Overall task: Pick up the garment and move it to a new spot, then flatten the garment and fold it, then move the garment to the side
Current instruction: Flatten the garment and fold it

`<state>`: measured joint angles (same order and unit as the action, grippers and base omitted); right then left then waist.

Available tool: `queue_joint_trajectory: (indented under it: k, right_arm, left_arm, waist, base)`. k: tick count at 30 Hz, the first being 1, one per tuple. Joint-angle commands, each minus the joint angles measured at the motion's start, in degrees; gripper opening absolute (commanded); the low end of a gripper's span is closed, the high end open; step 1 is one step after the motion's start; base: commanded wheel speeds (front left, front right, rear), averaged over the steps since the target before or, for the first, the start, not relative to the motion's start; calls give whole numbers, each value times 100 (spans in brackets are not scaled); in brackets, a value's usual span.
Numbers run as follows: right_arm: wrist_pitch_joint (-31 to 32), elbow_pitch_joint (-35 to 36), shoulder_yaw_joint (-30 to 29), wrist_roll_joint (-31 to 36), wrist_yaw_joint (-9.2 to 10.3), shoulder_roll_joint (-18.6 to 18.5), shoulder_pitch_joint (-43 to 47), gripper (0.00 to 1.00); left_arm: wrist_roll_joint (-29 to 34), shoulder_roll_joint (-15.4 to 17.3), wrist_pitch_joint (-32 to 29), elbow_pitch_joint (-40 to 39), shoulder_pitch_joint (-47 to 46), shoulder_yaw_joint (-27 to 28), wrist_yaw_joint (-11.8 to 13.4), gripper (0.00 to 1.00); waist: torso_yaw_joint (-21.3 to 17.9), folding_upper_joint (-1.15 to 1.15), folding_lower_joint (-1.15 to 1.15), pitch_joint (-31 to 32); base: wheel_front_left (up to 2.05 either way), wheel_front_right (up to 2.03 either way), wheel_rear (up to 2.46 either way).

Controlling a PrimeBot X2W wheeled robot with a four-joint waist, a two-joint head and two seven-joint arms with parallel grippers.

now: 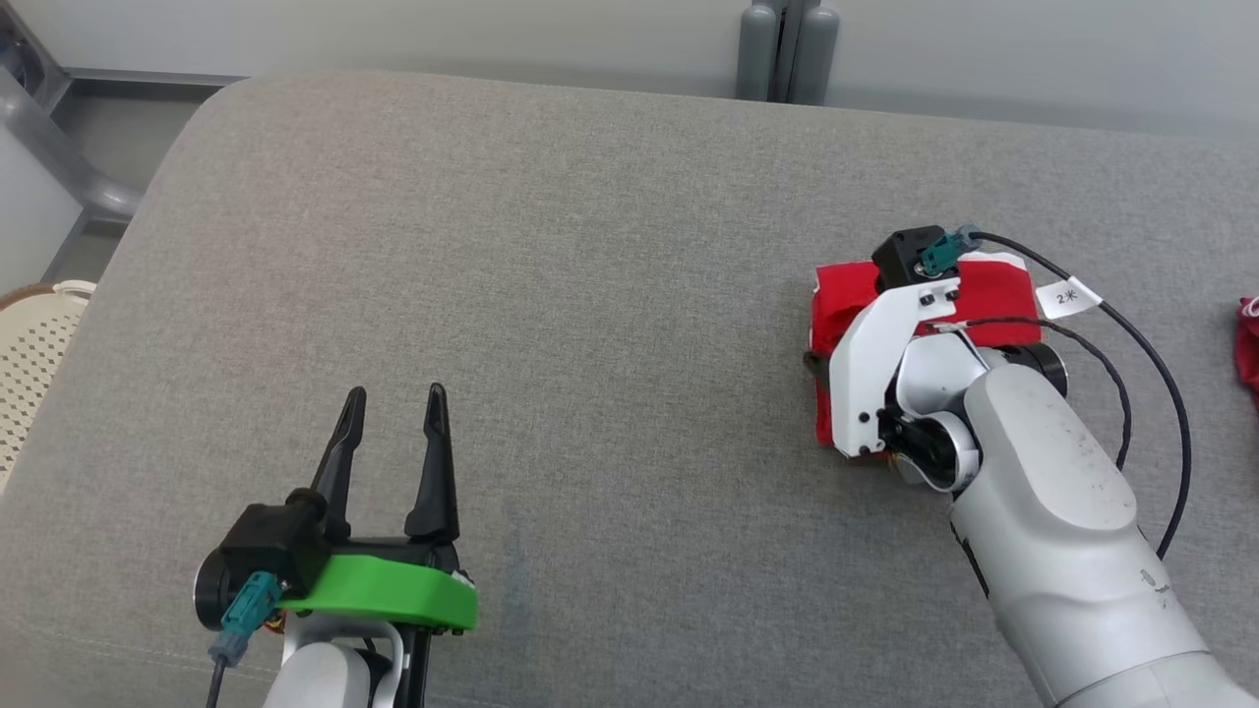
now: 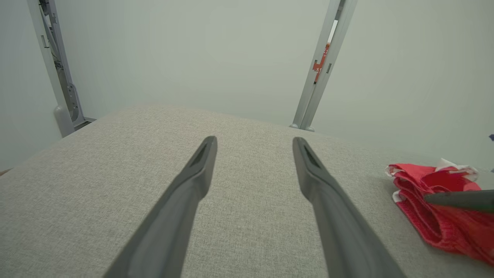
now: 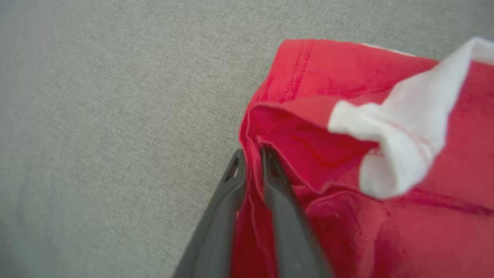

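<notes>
The garment (image 1: pixel 993 290) is a small folded bundle of red cloth with white trim, lying on the grey padded surface (image 1: pixel 590 295) at the right. My right arm's wrist (image 1: pixel 905 364) covers much of it from above. In the right wrist view my right gripper (image 3: pixel 252 152) has its two fingers close together, with a fold at the garment's (image 3: pixel 386 231) left edge pinched between them. My left gripper (image 1: pixel 395 393) hovers open at the lower left, far from the cloth, with nothing between its fingers. The left wrist view shows the left gripper (image 2: pixel 254 141) wide apart and the garment (image 2: pixel 436 224) at the right.
Another piece of red cloth (image 1: pixel 1249 344) peeks in at the right edge. A cream perforated basket (image 1: pixel 29 344) stands off the surface's left side. Grey posts (image 1: pixel 787 49) rise behind the far edge. A black cable with a white tag (image 1: pixel 1067 295) loops beside my right wrist.
</notes>
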<state>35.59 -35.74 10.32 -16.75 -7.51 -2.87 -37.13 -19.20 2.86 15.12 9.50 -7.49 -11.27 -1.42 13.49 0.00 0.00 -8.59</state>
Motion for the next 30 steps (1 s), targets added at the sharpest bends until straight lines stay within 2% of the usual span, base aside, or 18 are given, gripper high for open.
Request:
queue_joint_trajectory:
  k: [1, 5, 9, 12, 18, 19, 20, 26, 30]
  right_arm:
    - [-120, 19, 44, -157, 5, -7, -99, 100]
    - [-630, 303, 250, -759, 4, -9, -254, 100]
    - [-1179, 651, 297, -1091, 4, -17, -336, 100]
    - [-1507, 933, 228, -991, 4, -55, -261, 100]
    - [-2083, 1284, -91, -571, 4, -605, 402, 100]
    - [-2165, 1262, -210, -450, 4, -733, 559, 67]
    - [-2264, 1224, -338, -366, 4, -814, 713, 0]
    - [-2443, 680, -754, -23, 4, -880, 1192, 0]
    - [-2370, 298, -587, 80, 3, -724, 1092, 0]
  left_arm:
    - [-52, 9, 0, 1, -82, 12, 34, 100]
    - [2, 9, 0, -3, -51, 72, 33, 100]
    - [38, 8, 0, -21, -13, 96, 28, 100]
    - [63, 9, -1, -26, 19, 111, 9, 100]
    - [110, 9, 0, -13, 84, 137, -8, 100]
    - [111, 10, -1, -9, 87, 139, -13, 100]
    - [114, 9, 0, -16, 84, 132, -15, 100]
    - [160, 10, 0, -10, -21, 93, -65, 100]
    - [201, 9, 0, 38, -165, 96, -102, 100]
  waist:
    - [-2, 0, 0, 13]
    - [-79, 0, 0, 62]
    - [-212, 0, 0, 140]
    - [-314, 0, 0, 196]
    - [-477, 0, 0, 317]
    - [-491, 0, 0, 324]
    - [-502, 0, 0, 325]
    - [-500, 0, 0, 221]
    - [-461, 0, 0, 142]
  base:
    - [0, 0, 0]
    - [0, 0, 0]
    - [0, 0, 0]
    - [0, 0, 0]
    - [0, 0, 0]
    - [0, 0, 0]
    - [0, 0, 0]
    - [0, 0, 0]
    - [0, 0, 0]
